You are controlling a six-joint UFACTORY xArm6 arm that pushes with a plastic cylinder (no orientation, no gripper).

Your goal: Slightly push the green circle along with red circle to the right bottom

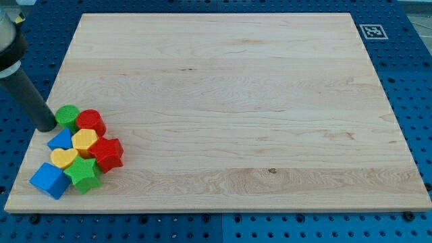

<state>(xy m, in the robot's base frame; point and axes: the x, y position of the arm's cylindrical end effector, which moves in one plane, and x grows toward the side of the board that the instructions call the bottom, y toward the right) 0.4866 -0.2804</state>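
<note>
At the far left, my tip (47, 125) rests on the worktop (236, 81) right against the left side of the green circle (67, 115). The tool is only a plain dark rod: it has no jaws to open or close and holds nothing, it just leans on things. Its upper part runs out of the picture at the top left corner, so the arm behind it is cut off.

The green circle sits near the worktop's left edge, at the far end of a tight cluster, and the red circle (90, 123) touches it on its right. Nearer to the viewer lie a blue block (61, 140), a yellow hexagon (85, 142), a red star-like block (107, 153), a yellow heart (63, 158), a green star (84, 173) and a blue cube (48, 180), all packed together.

The two circles look like small, light, stiff pieces that should slide easily on the smooth wood. Being round, they may roll off the tip sideways unless the push goes through the green one's middle, in line with the red one. A gentle push from its far left side seems right; the neighbours below will probably be nudged too.

The blue block's shape is plainly a triangle. To the right the wood carries nothing more, and a printed marker (372, 31) sits beyond the far right corner.
</note>
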